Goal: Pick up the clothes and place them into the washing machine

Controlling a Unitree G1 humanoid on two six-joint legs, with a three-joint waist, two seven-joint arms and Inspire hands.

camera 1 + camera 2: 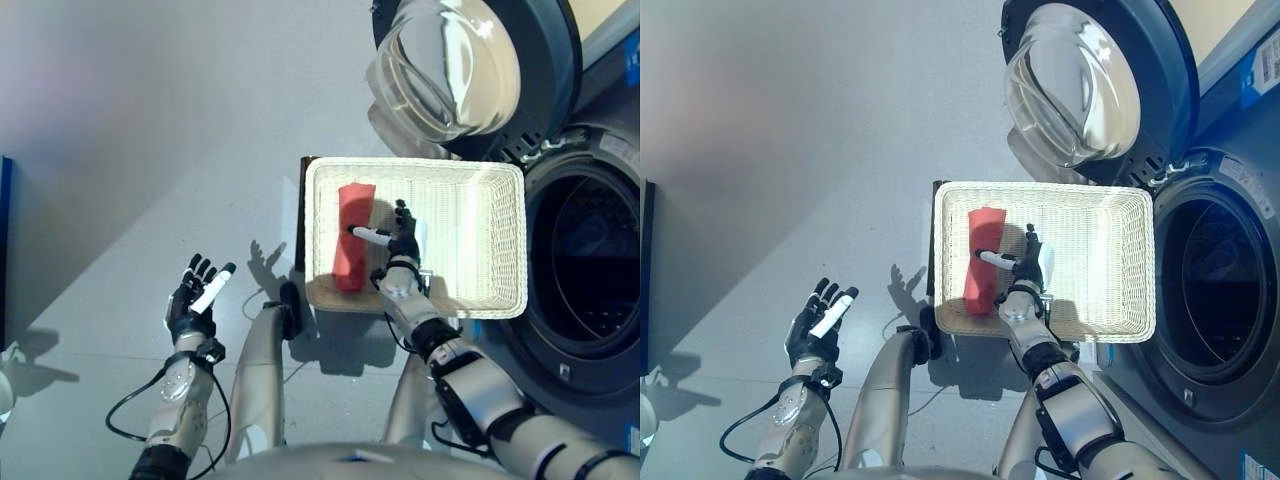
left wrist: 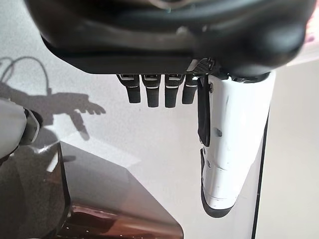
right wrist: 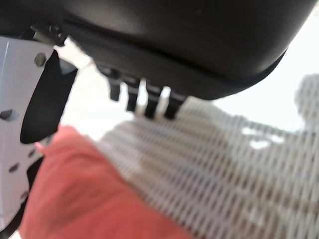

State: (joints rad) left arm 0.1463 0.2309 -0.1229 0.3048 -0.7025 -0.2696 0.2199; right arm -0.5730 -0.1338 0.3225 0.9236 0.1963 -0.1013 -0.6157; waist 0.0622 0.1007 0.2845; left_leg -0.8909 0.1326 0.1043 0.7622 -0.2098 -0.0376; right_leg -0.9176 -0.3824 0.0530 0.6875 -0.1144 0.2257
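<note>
The inside of the washing machine [image 1: 590, 270] is mostly dark; nothing in the drum can be made out, and its right side runs off the edge of the view. Its round glass door [image 1: 470, 70] stands swung open beyond the basket, the top of it cut off as well.

One white wicker basket [image 1: 480, 290] sits on a low dark brown stand just in front of the machine's opening. In it lies one piece of clothing, a red cloth [image 1: 352, 235], folded long, just to the thumb side of the right hand [image 1: 402, 243]. That hand hangs over the basket with fingers straight and spread, the white-covered thumb reaching out over the cloth; whether it touches the cloth cannot be told. Under the hand part of the basket floor is hidden.

The left hand [image 1: 192, 300] is held up well away from the basket, over bare floor, fingers relaxed and apart, holding nothing.
</note>
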